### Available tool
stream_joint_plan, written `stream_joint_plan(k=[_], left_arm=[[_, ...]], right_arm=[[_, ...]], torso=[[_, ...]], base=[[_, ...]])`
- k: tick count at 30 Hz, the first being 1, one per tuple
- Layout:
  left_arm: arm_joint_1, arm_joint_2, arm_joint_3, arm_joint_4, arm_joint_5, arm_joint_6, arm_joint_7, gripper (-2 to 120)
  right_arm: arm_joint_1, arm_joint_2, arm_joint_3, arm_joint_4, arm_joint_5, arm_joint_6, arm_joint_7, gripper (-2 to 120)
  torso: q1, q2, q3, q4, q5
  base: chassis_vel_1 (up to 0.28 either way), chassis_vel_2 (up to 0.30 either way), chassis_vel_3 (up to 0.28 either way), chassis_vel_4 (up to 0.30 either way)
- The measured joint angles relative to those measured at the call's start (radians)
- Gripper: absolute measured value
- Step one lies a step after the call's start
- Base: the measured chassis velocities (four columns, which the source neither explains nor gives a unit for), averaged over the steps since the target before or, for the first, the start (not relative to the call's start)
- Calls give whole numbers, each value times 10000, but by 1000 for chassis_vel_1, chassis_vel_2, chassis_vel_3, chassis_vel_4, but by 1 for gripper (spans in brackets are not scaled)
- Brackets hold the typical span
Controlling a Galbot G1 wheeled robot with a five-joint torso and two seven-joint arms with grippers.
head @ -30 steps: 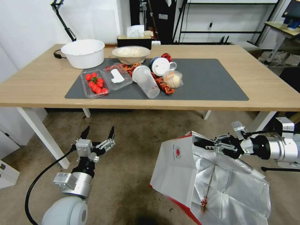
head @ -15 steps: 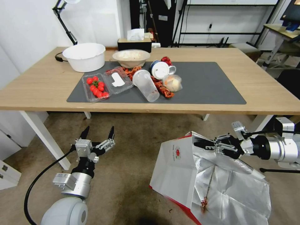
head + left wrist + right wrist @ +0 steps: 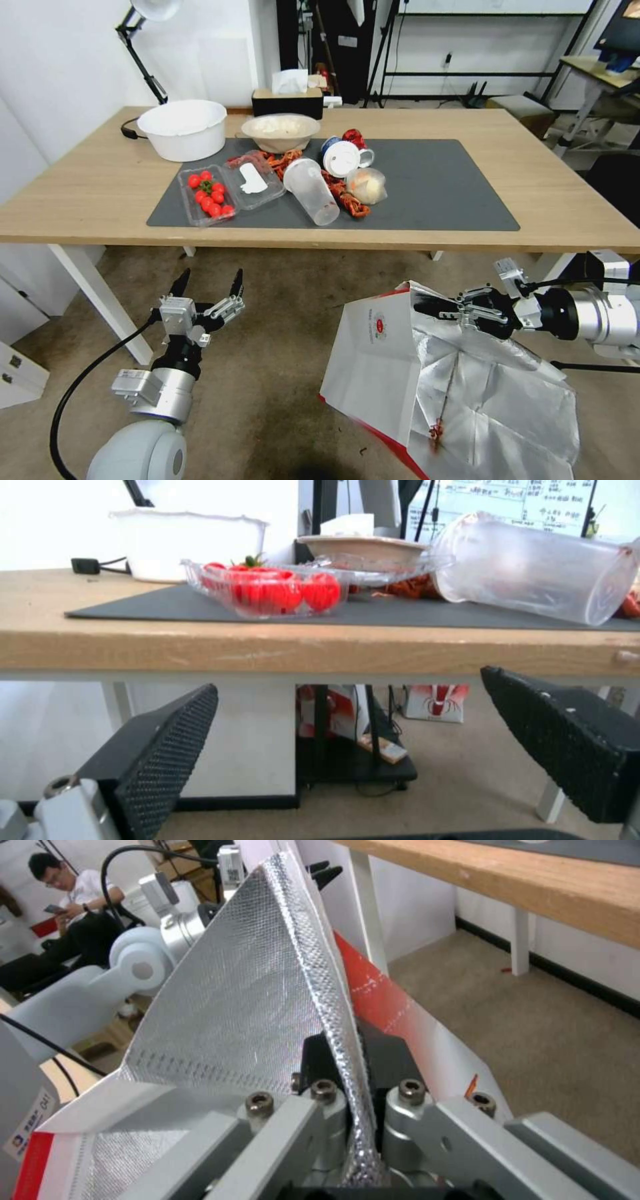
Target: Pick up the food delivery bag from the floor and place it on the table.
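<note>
The food delivery bag (image 3: 377, 363), white with red trim and a round red logo, leans tilted low over the floor (image 3: 287, 313) at the lower right, its crinkled foil lining (image 3: 493, 407) spread open. My right gripper (image 3: 430, 307) is shut on the bag's upper foil rim; in the right wrist view the foil edge (image 3: 320, 990) runs up from between the clamped fingers (image 3: 393, 1065). My left gripper (image 3: 208, 283) hangs open at the lower left, pointing at the table's front edge (image 3: 320, 652), apart from the bag. The table (image 3: 567, 200) with its dark grey mat (image 3: 440, 180) stands ahead.
The mat's left half carries a tomato tray (image 3: 207, 195), a tipped clear cup (image 3: 311, 190), a bowl (image 3: 280, 130), a lidded cup (image 3: 342, 158) and crayfish scraps. A white basin (image 3: 181, 129) sits at the back left. White table legs (image 3: 100, 300) flank the floor ahead.
The table has slid lower and nearer in the picture, so the camera has moved. Both grippers and the bag hold the same places; the right gripper stays shut on the rim.
</note>
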Motion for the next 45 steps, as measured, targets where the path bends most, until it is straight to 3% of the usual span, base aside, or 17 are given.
stream_joint_plan(k=[13,45], left_arm=[[-57,10,4,50,-8,6,-6,98],[-84,15,12,114,-11,28,-6,98]], right_arm=[[-15,-112,3,-4,-13,-1,-1,0],[-9,-77,-41,-41,-30,27,-2,0]], torso=[[380,922,538,0,-1],[948,2271,1322,0,-1]], base=[[0,0,0,0],[0,0,0,0]])
